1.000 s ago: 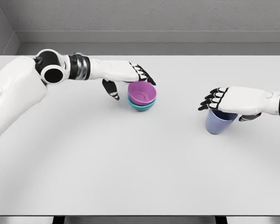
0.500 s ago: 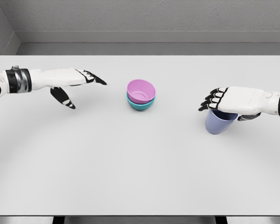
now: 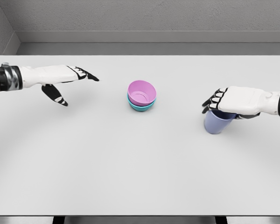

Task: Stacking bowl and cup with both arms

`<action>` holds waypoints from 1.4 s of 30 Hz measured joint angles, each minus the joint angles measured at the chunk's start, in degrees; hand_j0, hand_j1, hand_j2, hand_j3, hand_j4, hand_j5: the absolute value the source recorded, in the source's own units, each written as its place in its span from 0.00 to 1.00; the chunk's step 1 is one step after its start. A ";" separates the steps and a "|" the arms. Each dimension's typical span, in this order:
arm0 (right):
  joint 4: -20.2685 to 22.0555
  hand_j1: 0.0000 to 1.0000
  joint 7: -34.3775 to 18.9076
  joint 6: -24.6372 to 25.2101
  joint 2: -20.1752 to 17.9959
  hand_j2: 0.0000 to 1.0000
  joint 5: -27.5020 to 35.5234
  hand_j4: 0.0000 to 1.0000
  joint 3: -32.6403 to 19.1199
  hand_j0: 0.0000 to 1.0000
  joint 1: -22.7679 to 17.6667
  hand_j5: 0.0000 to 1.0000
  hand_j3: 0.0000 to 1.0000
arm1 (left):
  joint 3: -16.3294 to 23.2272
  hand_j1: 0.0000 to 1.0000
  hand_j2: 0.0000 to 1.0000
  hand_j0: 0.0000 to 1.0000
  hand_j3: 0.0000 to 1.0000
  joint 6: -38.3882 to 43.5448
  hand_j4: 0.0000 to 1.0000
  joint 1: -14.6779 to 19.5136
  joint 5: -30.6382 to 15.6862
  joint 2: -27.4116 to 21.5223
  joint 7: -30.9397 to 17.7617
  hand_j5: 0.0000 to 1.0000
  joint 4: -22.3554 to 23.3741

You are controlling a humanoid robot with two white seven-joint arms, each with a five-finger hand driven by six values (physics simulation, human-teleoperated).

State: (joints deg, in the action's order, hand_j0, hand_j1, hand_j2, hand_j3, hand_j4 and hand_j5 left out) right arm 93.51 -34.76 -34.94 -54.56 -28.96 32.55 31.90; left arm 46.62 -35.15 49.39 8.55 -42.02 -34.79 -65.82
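A pink bowl point(image 3: 141, 92) sits nested inside a teal bowl point(image 3: 139, 107) near the middle of the white table point(image 3: 130, 163). My left hand point(image 3: 78, 87) is well to the left of the bowls, fingers spread flat and holding nothing. On the right stands a lilac-blue cup point(image 3: 217, 123). My right hand point(image 3: 224, 109) lies over its rim, with the fingers point(image 3: 209, 103) curled down on the near-left side and the thumb behind, gripping the cup. The hand hides part of the cup's opening.
A grey wall runs along the table's far edge. The table's front edge is near the bottom of the view.
My left hand let go of the pink bowl on the teal one and drew back to the left. My right fingers curled tighter over the cup, which shifted slightly.
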 measured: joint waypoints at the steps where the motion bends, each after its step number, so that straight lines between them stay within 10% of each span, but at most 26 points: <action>1: 0.01 0.81 0.02 0.04 0.04 0.81 0.02 0.81 0.01 0.81 -0.09 0.81 0.81 | -0.01 1.00 1.00 1.00 1.00 0.00 1.00 0.00 0.00 -0.06 0.01 1.00 0.00; 15: -0.29 0.66 -0.26 -0.20 0.97 0.66 -0.51 0.66 -0.33 0.66 0.35 0.66 0.66 | 0.02 1.00 1.00 1.00 1.00 0.00 1.00 -0.09 -0.01 -0.22 0.01 1.00 -0.02; 42: -3.32 0.71 -0.23 -0.23 3.11 0.71 0.25 0.71 -4.71 0.71 0.53 0.71 0.71 | -0.03 1.00 1.00 1.00 1.00 0.00 1.00 0.00 -0.01 -0.27 0.01 1.00 0.00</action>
State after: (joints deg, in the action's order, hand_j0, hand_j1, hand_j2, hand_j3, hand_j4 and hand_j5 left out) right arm 90.19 -34.99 -35.17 -51.45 -28.70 27.84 32.43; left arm 46.59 -35.15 49.39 8.54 -42.29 -34.78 -65.82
